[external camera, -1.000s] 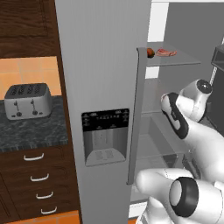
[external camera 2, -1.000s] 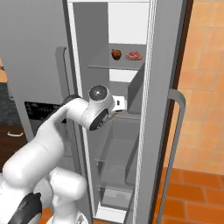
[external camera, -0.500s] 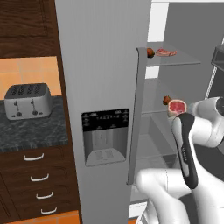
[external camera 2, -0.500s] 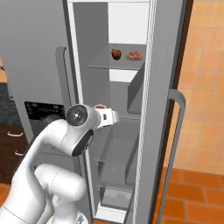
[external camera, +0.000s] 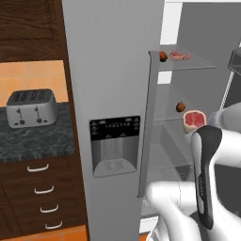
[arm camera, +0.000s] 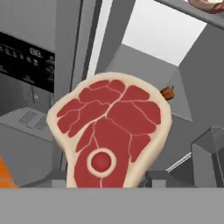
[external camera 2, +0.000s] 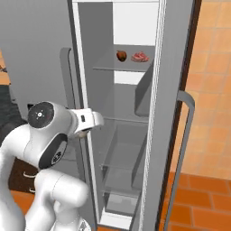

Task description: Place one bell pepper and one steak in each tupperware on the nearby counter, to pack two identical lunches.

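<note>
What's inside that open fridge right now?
The fridge's top shelf holds a bell pepper beside a steak. A second pepper sits lower down. The arm hides part of the lower shelves.

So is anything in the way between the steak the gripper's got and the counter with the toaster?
Yes. The held steak sits at the open side of the fridge, and the closed grey door with its dispenser stands between it and the counter by the toaster. No tupperware shows there.
</note>
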Controlling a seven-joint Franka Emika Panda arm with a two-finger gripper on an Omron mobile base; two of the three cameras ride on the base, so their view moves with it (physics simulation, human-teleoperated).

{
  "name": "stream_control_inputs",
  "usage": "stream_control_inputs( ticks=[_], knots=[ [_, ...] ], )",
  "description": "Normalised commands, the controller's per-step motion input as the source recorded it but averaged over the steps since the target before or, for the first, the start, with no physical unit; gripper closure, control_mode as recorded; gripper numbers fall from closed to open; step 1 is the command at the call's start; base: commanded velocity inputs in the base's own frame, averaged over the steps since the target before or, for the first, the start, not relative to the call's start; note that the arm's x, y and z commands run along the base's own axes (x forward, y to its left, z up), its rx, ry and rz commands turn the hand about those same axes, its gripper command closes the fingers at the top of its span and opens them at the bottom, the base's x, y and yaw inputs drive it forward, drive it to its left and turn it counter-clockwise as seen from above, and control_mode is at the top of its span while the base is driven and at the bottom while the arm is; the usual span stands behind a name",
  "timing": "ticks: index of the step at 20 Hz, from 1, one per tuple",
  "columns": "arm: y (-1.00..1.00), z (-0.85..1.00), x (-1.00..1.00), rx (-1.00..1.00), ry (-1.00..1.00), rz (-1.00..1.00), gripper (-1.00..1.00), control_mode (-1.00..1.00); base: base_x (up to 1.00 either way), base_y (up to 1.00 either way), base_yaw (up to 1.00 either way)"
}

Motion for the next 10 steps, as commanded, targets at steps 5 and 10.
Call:
stream_control_inputs(
  ticks=[5, 10],
  knots=[
    [0.0, 0.0, 0.0, 0.0, 0.0, 0.0, 1.0, 1.0, -0.65, 0.99, 0.04],
    [0.0, 0.0, 0.0, 0.0, 0.0, 0.0, 1.0, 1.0, -0.1, 1.0, -0.01]
  ],
)
